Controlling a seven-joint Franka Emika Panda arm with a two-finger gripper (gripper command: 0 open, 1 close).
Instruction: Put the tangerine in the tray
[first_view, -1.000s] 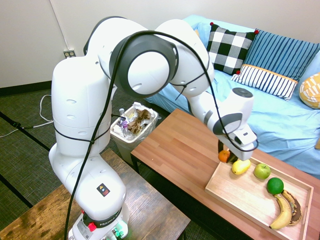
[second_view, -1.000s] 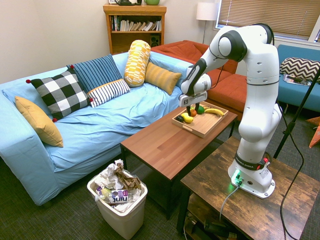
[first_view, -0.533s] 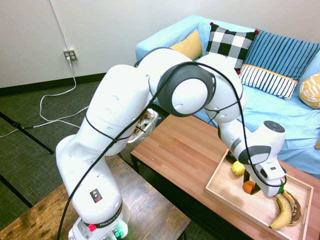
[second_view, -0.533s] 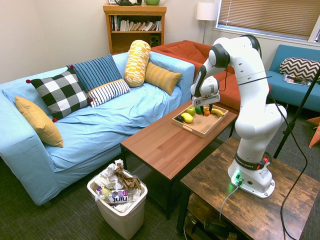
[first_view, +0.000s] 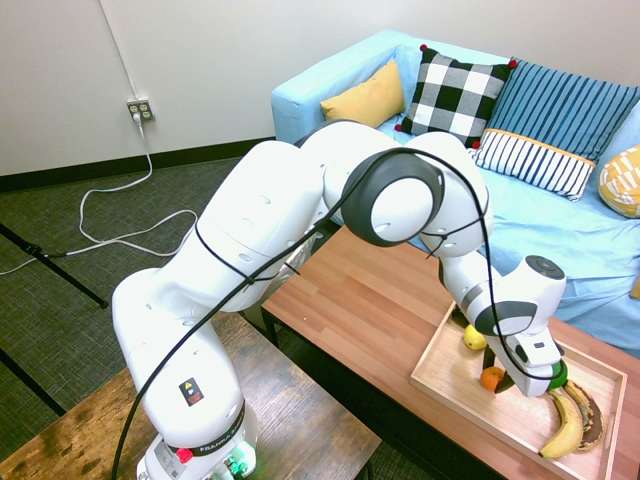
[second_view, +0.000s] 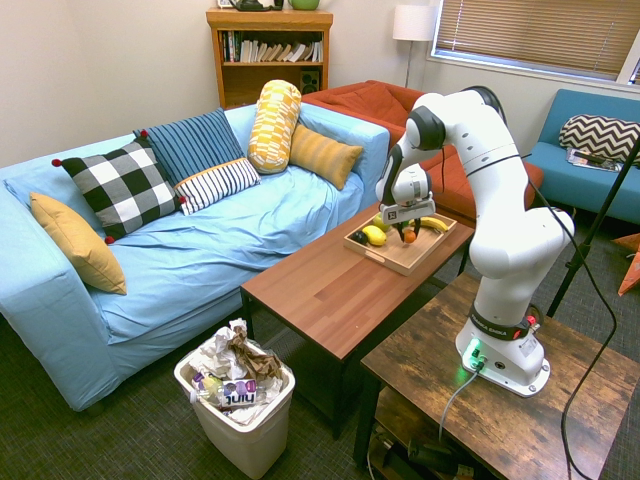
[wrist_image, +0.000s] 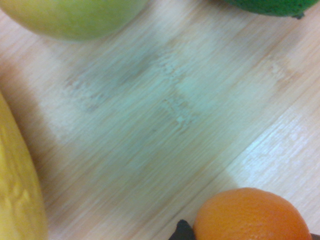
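- I see the tangerine round, no long axis or pointing direction I can make out; no stem visible in any view.
- Looks: small, bright orange, smooth slightly dimpled skin in the wrist view, smaller than the green apple close by.
- Where: low over the floor of the tray, inside its raised edges, near the middle; I can't tell whether it touches the wood.
- The gripper points straight down and its fingers are pinched on the tangerine, which pokes out orange at the fingertip end in the first exterior view; same in the second exterior view.
- The tray is light wood, shallow, rectangular, and sits at the end of the reddish coffee table.
- In the tray: the yellow lemon just beside the tangerine, the dark green lime mostly hidden behind the gripper, the bananas at the tray's other end, yellow with brown patches.
- The wrist view shows bare pale wood grain between the fruits, with the lime at one edge and yellow peel at another.
- Blue sofa with pillows behind the table.
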